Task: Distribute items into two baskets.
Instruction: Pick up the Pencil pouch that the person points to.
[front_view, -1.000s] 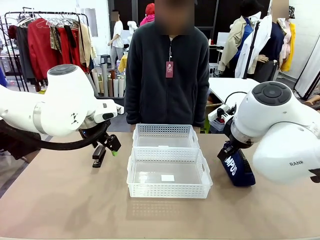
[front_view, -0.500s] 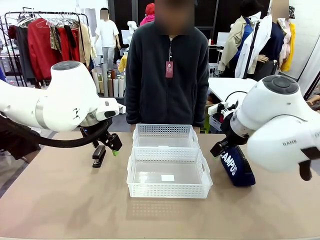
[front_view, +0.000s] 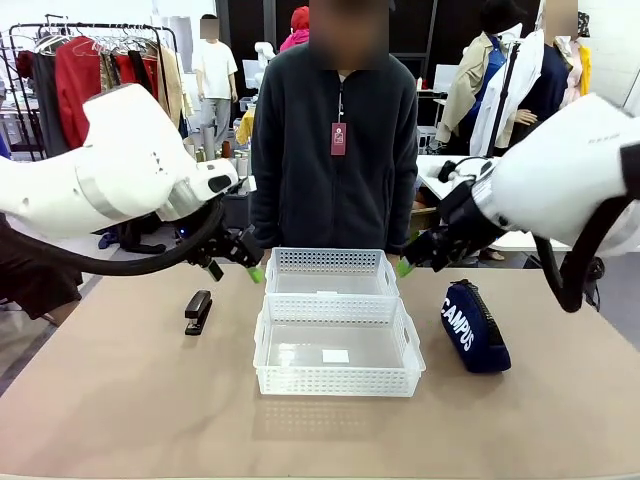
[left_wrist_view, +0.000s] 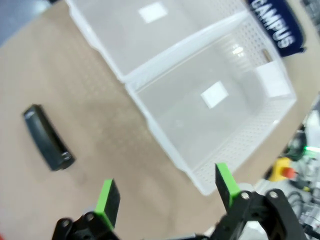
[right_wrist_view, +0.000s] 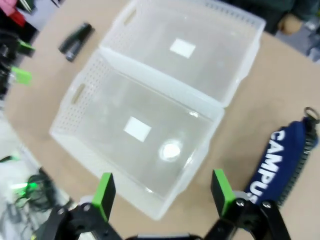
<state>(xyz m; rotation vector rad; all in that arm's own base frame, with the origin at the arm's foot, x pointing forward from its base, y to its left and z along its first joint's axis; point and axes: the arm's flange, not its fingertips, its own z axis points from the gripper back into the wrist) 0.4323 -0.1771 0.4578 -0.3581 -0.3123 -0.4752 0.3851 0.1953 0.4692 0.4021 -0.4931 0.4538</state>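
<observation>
Both baskets sit empty, so you're at the picking stage. Take the near basket (front_view: 338, 381) as your mark: the far basket (front_view: 330, 262) butts against its back edge, the stapler (front_view: 198, 312) lies flat on the table (front_view: 120, 400) just off its left side, and the pouch (front_view: 474, 326) lies just off its right. Your left gripper (left_wrist_view: 167, 192) hangs in the air off the near basket's back-left corner, fingers spread wide and holding nothing. Your right gripper (right_wrist_view: 162, 192) mirrors it off the back-right corner, equally empty. Drop each arm outward to its own item. Straddle the stapler across its narrow width. Pinch the pouch mid-body, since I'd expect it to sag. Then lift clear of the near basket's rim, and send one arm over at a time.
</observation>
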